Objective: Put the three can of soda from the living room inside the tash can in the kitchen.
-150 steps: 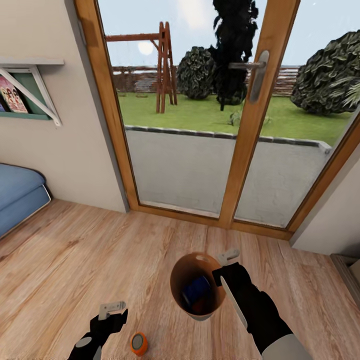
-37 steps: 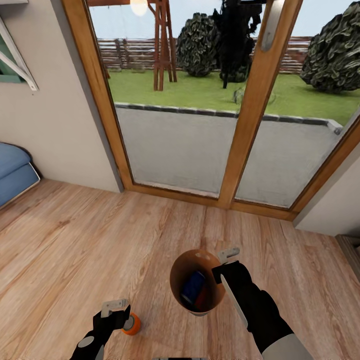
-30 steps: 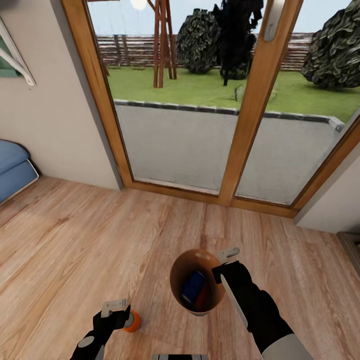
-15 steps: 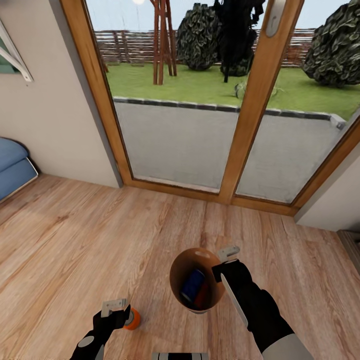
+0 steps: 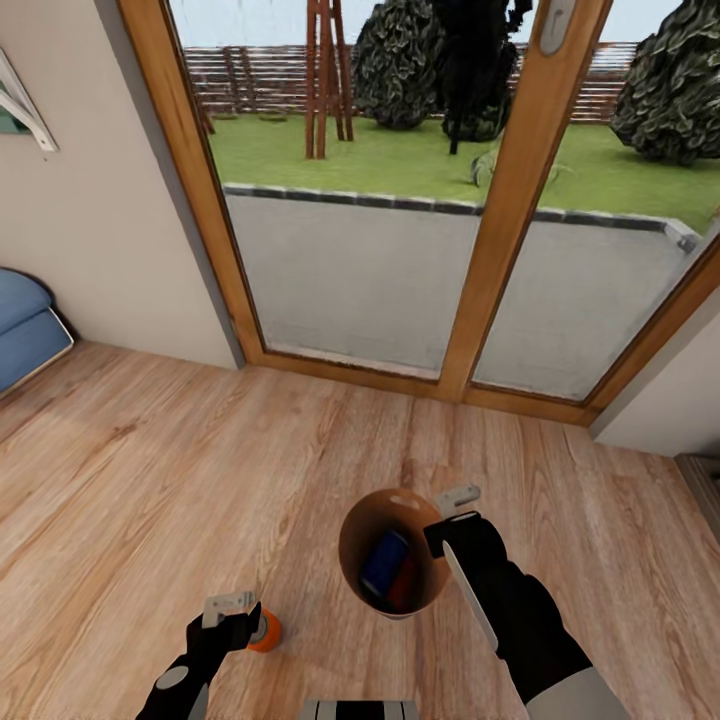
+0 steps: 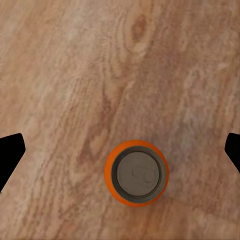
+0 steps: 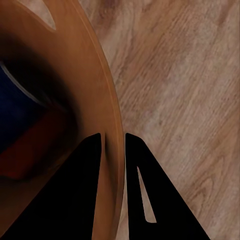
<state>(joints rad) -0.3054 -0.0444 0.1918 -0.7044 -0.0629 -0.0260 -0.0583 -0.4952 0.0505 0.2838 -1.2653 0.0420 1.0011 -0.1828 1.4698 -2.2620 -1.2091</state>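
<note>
My right gripper (image 5: 450, 512) clamped on the rim of the trash can (image 5: 362, 520), blue can (image 5: 384, 563) and red can (image 5: 405, 585) inside, my left gripper (image 5: 228, 612) spread wide above the upright orange can (image 6: 136, 172) on the plank floor (image 5: 150, 480), glass doors (image 5: 400, 250) ahead.

Home: sofa (image 5: 25, 325), garden doors (image 5: 480, 200)

Wood-framed glass doors (image 5: 495, 230), lawn (image 5: 420, 165), dark shrubs (image 5: 675, 95), wooden fence (image 5: 255, 80), swing frame (image 5: 325, 70), white shelf bracket (image 5: 22, 105)
</note>
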